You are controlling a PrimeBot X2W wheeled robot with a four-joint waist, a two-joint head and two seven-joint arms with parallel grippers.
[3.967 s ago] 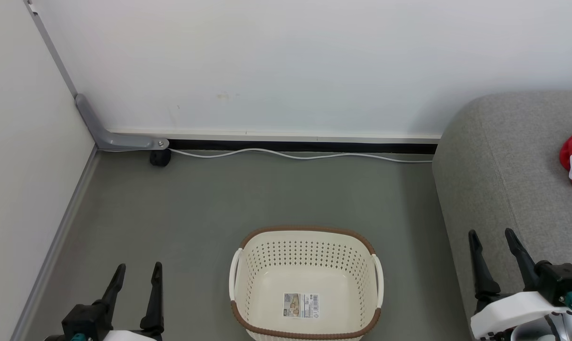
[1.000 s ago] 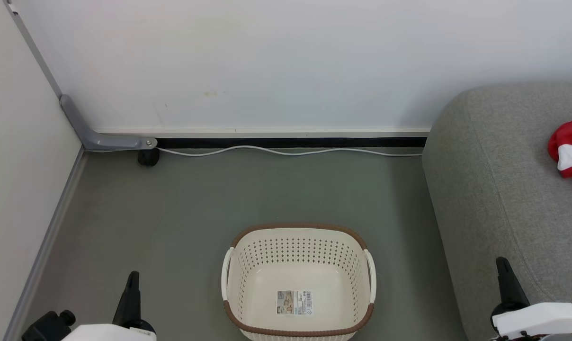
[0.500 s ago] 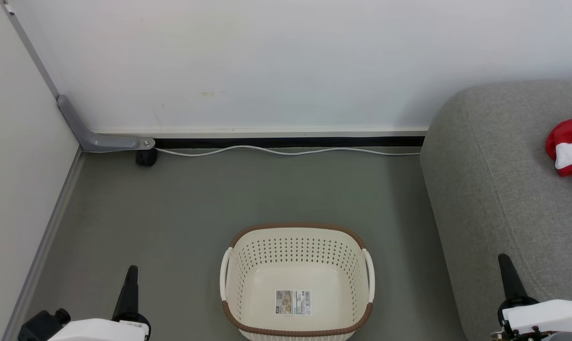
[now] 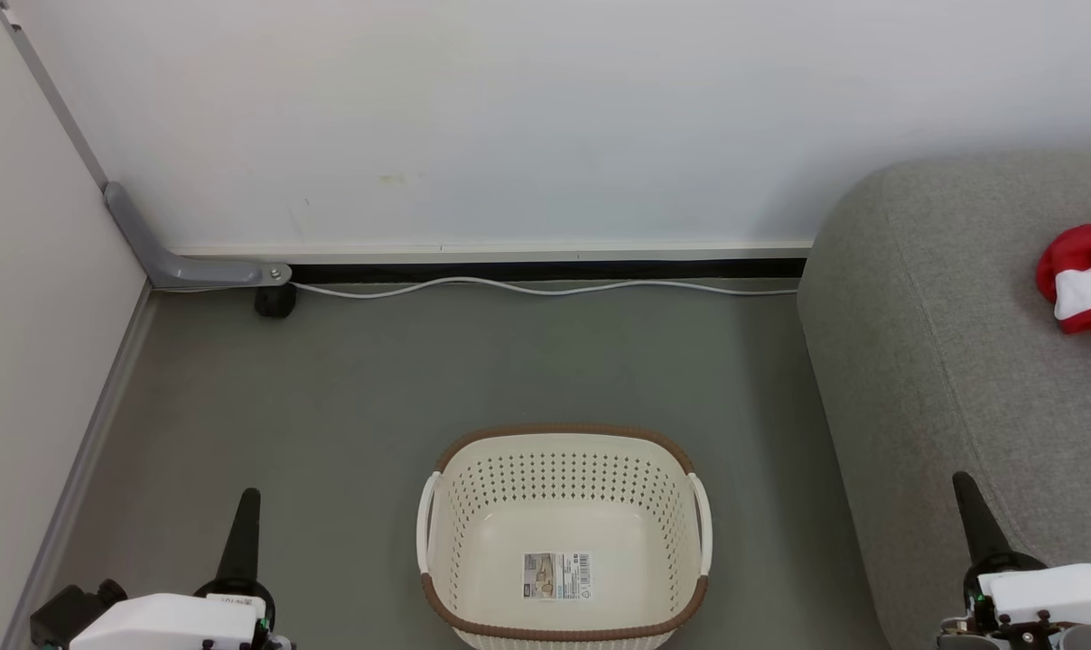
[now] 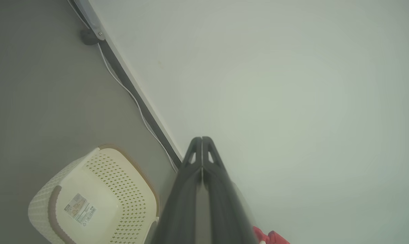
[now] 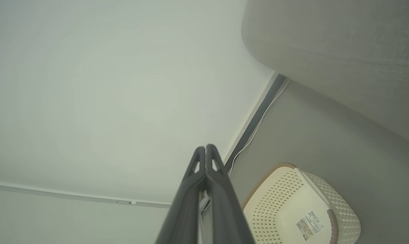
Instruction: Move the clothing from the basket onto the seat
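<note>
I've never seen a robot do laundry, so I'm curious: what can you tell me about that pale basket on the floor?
The basket is a cream-white plastic tub, rounded rectangular, its walls pierced with rows of small holes. A brown woven-look rim runs round the top, with a white handle on each side. It stands upright on the grey floor, left of the grey sofa and apart from it. Nothing lies inside; a barcode sticker shows on its bottom.

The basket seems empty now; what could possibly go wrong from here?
1. The red garment lies on the sofa at the head view's edge, partly cut off; its full placement cannot be checked.
2. The shut right tool appears close to the sofa's side; a turn might brush it.
</note>
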